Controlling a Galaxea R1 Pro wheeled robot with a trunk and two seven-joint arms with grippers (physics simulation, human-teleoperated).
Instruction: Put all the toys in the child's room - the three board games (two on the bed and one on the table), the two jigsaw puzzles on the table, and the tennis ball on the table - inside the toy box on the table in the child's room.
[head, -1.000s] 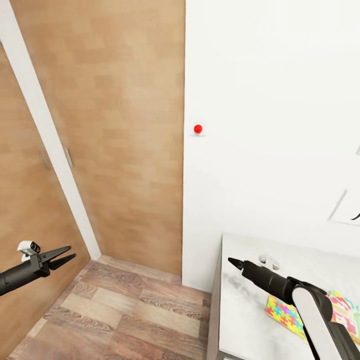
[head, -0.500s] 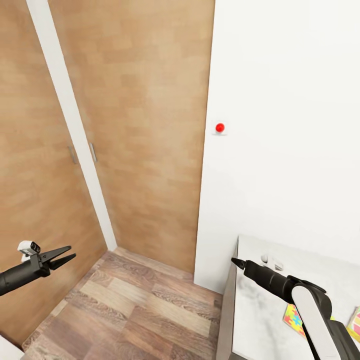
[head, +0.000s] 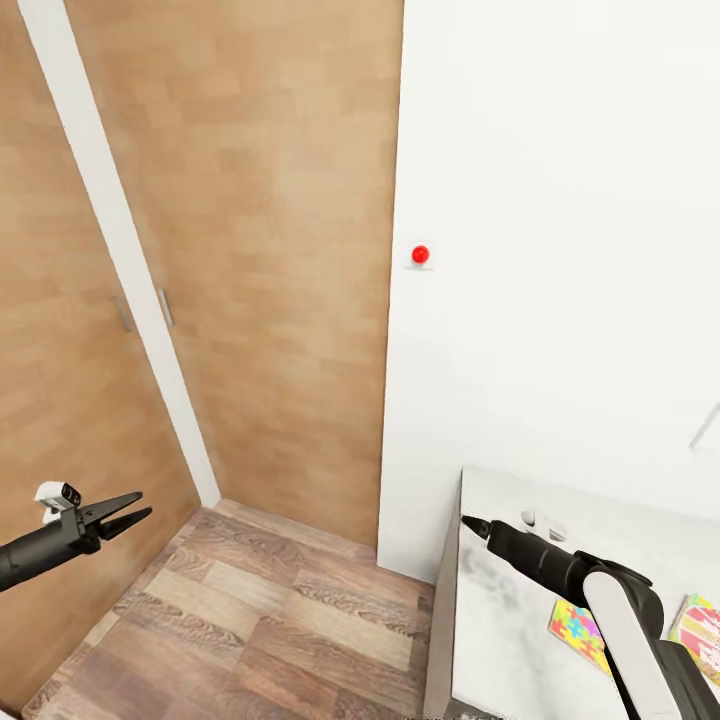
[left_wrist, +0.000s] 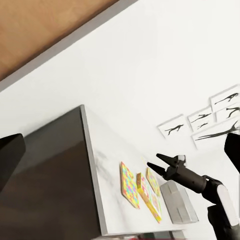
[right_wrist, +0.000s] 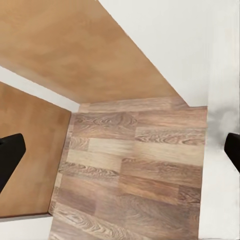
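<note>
Wood doors shifted left; jigsaw puzzles (head: 580, 634) more exposed; camera panned

Head cam swung back right a bit since 0.5 s ago — more of jigsaw puzzles (head: 578, 632) showing (arms unmoved).

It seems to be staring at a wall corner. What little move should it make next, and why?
Probably turn a little to its right. The thin multicoloured jigsaw puzzles sit cut off at the head view's edge on the pale grey-white table, while the open right gripper hovers over the table's bare end, holding nothing.
</note>
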